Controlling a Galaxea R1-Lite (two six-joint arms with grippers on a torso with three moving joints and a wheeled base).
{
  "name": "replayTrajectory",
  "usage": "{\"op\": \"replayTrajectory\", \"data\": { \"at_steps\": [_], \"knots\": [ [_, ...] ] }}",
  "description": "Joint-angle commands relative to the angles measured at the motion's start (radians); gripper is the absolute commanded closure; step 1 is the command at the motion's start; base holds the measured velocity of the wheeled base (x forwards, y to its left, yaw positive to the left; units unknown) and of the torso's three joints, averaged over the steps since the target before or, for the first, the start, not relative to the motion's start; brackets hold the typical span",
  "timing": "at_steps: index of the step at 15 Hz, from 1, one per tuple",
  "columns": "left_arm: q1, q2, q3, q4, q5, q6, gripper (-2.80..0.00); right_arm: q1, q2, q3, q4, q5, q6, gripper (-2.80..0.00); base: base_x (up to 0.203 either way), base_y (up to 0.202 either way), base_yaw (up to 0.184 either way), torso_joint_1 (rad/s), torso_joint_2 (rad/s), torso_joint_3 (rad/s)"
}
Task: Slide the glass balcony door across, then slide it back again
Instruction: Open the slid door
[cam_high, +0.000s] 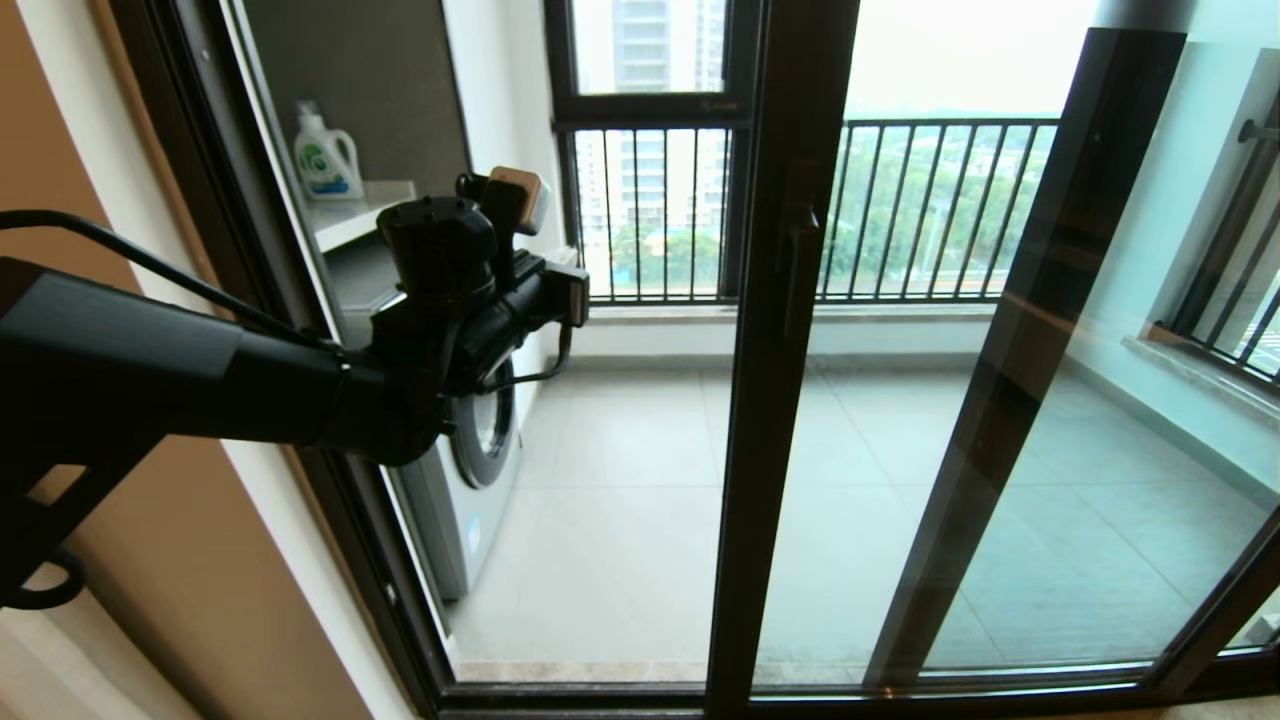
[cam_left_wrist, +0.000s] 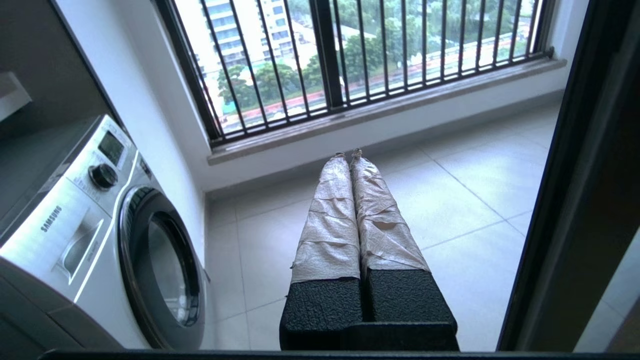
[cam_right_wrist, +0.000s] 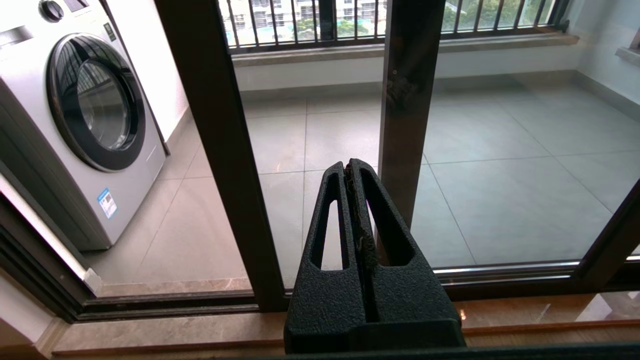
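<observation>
The black left arm (cam_high: 170, 370) reaches in from the left edge of the head view, raised and stretched forward, its wrist stacked with a round black joint and a small tan-faced block. The left gripper (cam_left_wrist: 348, 156) points forward, roughly level; its 2 long paper-taped fingers (cam_left_wrist: 330, 215) lie pressed together along their length. The black textured right gripper (cam_right_wrist: 350, 172) also has its 2 slotted fingers (cam_right_wrist: 327, 225) closed, apparently holding nothing, though its arm lies outside the head view.

Daylit balcony, backlit interior
Overcast light floods through the railing (cam_high: 930, 210); sky blown out, dark door frame (cam_high: 770, 400) silhouetted, faint reflections on glass, wide-angle bending at edges
</observation>
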Motion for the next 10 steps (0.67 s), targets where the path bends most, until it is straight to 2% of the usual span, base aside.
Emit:
{"op": "replayTrajectory", "data": {
  "at_steps": [1,5,10],
  "knots": [
    [0.024,-0.161,0.163,-0.006,0.000,-0.020,0.00,0.000,-0.001,0.012,0.000,0.000,0.000,0.00,0.000,0.000,0.000,0.000,0.00,0.000],
    [0.066,-0.490,0.438,-0.003,-0.008,-0.070,0.00,0.000,0.001,0.012,0.000,0.000,0.000,0.00,0.000,0.000,0.000,0.000,0.00,0.000],
    [0.108,-0.884,0.712,0.028,0.000,-0.083,0.00,0.000,-0.001,0.012,0.000,0.000,0.001,0.00,0.000,0.000,0.000,0.000,0.00,0.000]
  ]
}}
